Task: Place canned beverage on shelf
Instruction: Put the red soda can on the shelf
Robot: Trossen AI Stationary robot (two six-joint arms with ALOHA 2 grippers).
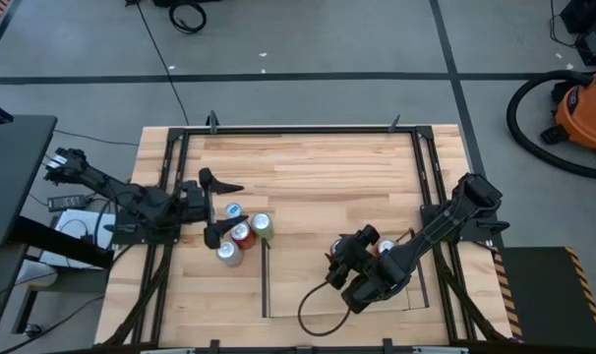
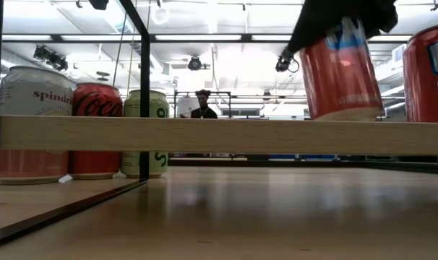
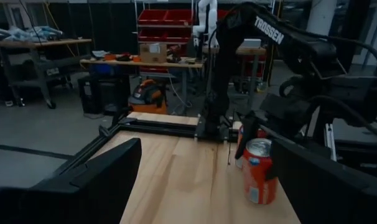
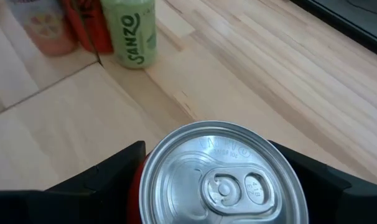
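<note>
The right arm reaches in from the right edge of the surface (image 1: 308, 177), elbow bent, its wrist turned down over the shelf (image 1: 298, 305), the pale panel with thin dark rods at the near middle. The right gripper (image 4: 216, 186) has its jaws clamped on a red can (image 2: 340, 68), one finger on each side, and the can hangs tilted just above the shelf board. A second red can (image 2: 428, 72) stands beside it at the right.

The left arm stretches in from the left edge, and the left gripper (image 1: 216, 208) has its jaws spread wide, holding nothing, beside a cluster of four cans (image 1: 243, 233) left of the shelf's dark rod.

Among the cluster I can read "spind…" on a white can (image 2: 32, 123), the Coca-Cola script on a red one (image 2: 97, 130), and "SANZO" on a pale green one (image 4: 136, 31). The right arm's casing carries "TROSSEN".
</note>
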